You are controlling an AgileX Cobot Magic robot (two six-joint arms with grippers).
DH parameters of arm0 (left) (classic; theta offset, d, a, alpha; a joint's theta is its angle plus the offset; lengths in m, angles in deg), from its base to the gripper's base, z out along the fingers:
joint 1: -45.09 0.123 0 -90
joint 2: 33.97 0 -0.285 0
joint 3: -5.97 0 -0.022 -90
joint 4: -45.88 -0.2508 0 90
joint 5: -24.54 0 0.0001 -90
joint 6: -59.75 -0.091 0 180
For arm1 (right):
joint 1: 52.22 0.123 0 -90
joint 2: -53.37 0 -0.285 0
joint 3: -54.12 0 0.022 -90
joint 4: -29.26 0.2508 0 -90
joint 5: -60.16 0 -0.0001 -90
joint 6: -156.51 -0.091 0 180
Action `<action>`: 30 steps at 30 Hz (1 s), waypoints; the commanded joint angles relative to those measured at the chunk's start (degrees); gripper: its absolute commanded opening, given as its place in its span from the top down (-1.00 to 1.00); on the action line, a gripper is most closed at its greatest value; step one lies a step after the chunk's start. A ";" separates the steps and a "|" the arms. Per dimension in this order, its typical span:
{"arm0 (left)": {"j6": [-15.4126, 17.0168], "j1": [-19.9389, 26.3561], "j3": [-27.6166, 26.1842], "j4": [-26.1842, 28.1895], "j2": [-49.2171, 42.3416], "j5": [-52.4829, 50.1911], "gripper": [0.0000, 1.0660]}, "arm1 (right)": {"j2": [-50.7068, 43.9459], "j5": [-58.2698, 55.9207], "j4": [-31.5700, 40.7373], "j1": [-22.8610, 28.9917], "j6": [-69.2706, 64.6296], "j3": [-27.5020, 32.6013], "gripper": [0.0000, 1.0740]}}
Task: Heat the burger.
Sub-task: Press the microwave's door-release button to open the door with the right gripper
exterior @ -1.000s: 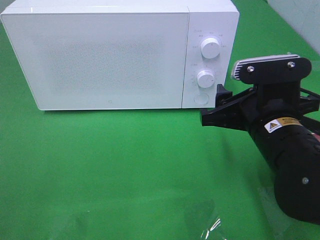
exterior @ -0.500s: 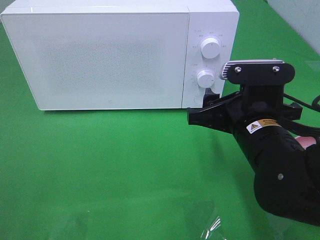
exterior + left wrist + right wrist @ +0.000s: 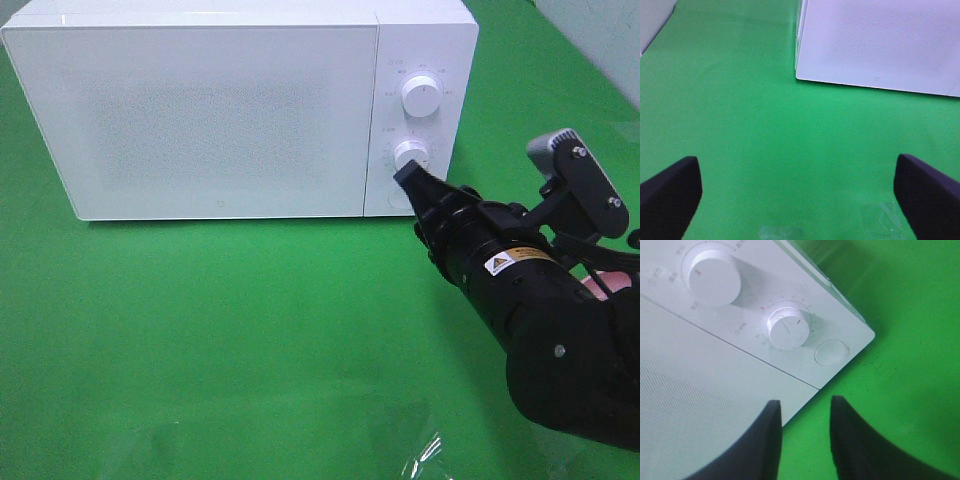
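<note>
The burger is out of view in every frame. The white microwave [image 3: 220,110] stands at the back with its door shut. My right gripper [image 3: 408,175] is turned on its side, its tip just in front of the lower knob [image 3: 411,157] on the control panel. In the right wrist view the right gripper's fingers are out of sight; it is wide open with nothing in it. It sits short of the lower knob [image 3: 787,329] and the round button [image 3: 830,351]. My left gripper [image 3: 796,164] hangs wide open over bare green cloth, well in front of the microwave [image 3: 880,45].
The upper knob [image 3: 421,96] sits above the lower one on the panel. Green cloth [image 3: 230,330] covers the table in front of the microwave. A clear plastic scrap [image 3: 425,450] lies near the front edge.
My right gripper has rolled onto its side and moved left toward the lower knob. Its jaws are still wide open. The left gripper has not moved.
</note>
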 commanded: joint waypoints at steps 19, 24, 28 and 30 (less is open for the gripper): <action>0.46 0.17 0.00 0.23 -0.80 -0.40 -0.81 | 0.40 -10.26 -3.67 -2.35 -42.28 -0.29 1.00; 0.46 0.17 0.00 0.23 -0.80 -0.40 -0.81 | 0.40 -10.71 -8.19 -6.13 -43.60 -0.29 1.00; 0.46 0.17 0.00 0.23 -0.80 -0.40 -0.81 | 0.40 -11.12 -9.97 -7.96 -44.06 -0.29 1.00; 0.46 0.17 0.00 0.23 -0.80 -0.40 -0.81 | 0.40 -11.12 -10.89 -9.17 -44.12 -0.29 1.00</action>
